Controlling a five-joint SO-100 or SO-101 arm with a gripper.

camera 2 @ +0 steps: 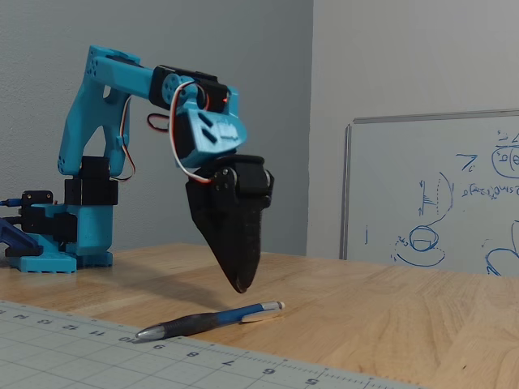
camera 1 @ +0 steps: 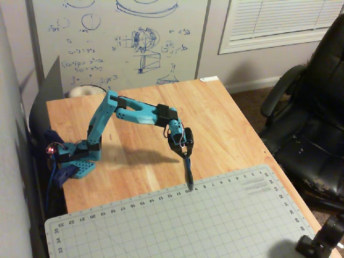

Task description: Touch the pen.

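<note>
The pen [camera 2: 207, 321] is slim and dark blue-black with a silvery tip. It lies flat on the wooden table [camera 2: 389, 324], its tip reaching the edge of the grey cutting mat [camera 2: 97, 356]. In a fixed view from above it shows as a dark stick [camera 1: 188, 176]. My gripper [camera 2: 241, 285] has black fingers that come together to a point. It hangs tip-down just above the pen's rear half, with a small gap to it. In the fixed view from above the gripper [camera 1: 185, 155] is at the pen's far end. The jaws are shut and hold nothing.
The arm's blue base [camera 1: 75, 161] is clamped at the table's left edge. A whiteboard [camera 1: 118, 37] leans behind the table. A black office chair [camera 1: 312, 118] stands to the right. A black clamp [camera 1: 317, 242] is at the near right corner.
</note>
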